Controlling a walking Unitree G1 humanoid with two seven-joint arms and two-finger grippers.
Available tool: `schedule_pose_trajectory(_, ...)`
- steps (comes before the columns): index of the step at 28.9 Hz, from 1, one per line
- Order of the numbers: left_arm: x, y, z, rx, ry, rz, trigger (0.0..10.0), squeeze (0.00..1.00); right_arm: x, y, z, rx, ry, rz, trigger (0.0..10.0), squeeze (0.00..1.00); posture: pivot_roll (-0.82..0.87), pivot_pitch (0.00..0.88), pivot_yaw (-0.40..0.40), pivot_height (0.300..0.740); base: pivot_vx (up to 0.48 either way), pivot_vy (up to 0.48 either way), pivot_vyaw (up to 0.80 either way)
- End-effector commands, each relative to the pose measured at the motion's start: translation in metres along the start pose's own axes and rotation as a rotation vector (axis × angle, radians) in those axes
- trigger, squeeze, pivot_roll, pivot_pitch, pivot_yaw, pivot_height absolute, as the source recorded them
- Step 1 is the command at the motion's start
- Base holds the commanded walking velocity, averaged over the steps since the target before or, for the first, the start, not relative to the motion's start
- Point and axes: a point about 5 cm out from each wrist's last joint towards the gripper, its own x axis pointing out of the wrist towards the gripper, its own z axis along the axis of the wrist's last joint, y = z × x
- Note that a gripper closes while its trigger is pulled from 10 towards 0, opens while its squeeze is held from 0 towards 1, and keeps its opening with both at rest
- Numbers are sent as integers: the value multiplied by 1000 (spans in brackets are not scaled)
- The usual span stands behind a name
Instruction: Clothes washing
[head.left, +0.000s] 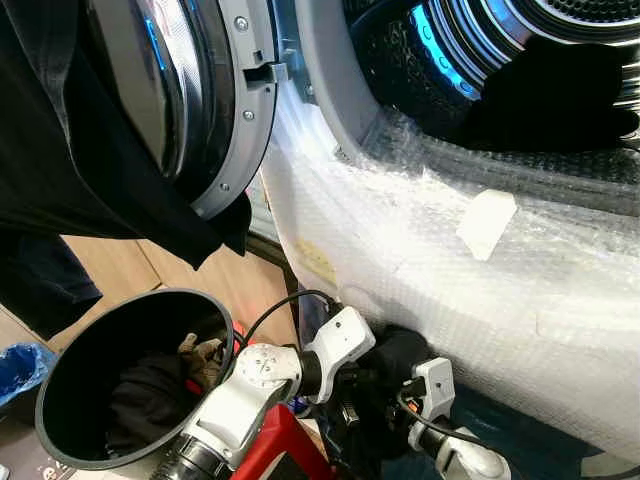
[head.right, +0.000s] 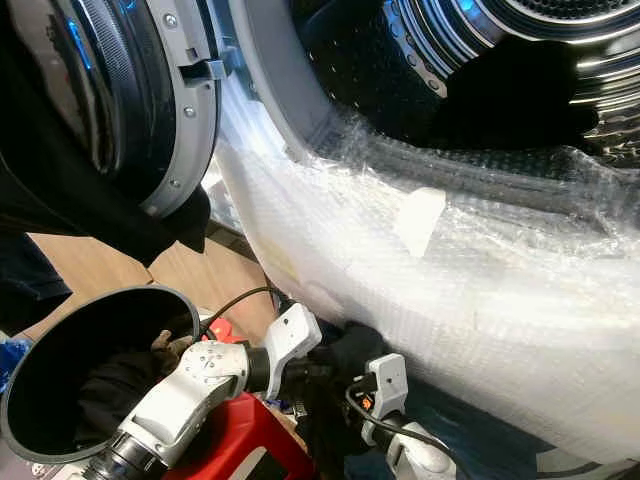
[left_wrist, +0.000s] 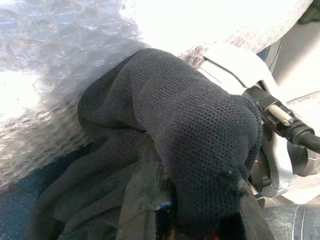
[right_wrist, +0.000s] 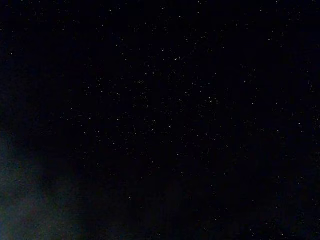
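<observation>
the washing machine (head.left: 470, 280) stands right in front, its front panel wrapped in bubble wrap (head.left: 420, 250) with a pale strip of tape (head.left: 486, 222) stuck on it. its round door (head.left: 190, 100) hangs open on the left, and a black garment (head.left: 70, 170) is draped over the door's lower rim. behind the opening the drum (head.left: 500, 50) shines with blue light, and something dark lies at its lower edge.

on the wooden floor (head.left: 190, 270) below the door sits a dark round bucket (head.left: 60, 390) with a black cloth and a brownish piece inside. just beside the bucket's near side is a red object (head.left: 285, 445).

both arms reach forward low against the wrapped front panel. the left pincer (head.left: 375, 375) is buried in a black mesh cloth (left_wrist: 190, 125); its fingers show on either side of the cloth, with the cloth between them. the cloth presses against the bubble wrap, near the panel's lower edge. the right pincer (head.left: 405, 385) sits just beside it, touching the same dark bundle, and its fingers are hidden, so its state cannot be told. the right wrist view is almost wholly dark.
</observation>
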Motion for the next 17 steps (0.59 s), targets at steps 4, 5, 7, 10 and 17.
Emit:
schedule_pose_trajectory(4,-2,-1,4,44,-13,-1,0,0,-3,7,-10,8,12,27,0,0,6,84,132,740,0,0,0)
schedule_pose_trajectory(5,-4,-1,4,32,-21,9,0,0,-3,10,-11,6,12,45,0,0,8,78,132,740,0,0,0)
schedule_pose_trajectory(7,-7,-1,4,21,-17,22,0,0,-4,12,-12,10,6,51,0,0,14,73,131,740,0,0,0)
schedule_pose_trajectory(10,-12,0,5,34,-8,39,0,0,-7,15,-14,-2,13,81,0,0,22,60,130,740,0,0,0)
schedule_pose_trajectory(17,-11,-6,1,21,-7,35,0,0,-13,14,-22,-8,47,111,0,0,21,0,117,740,0,0,0)
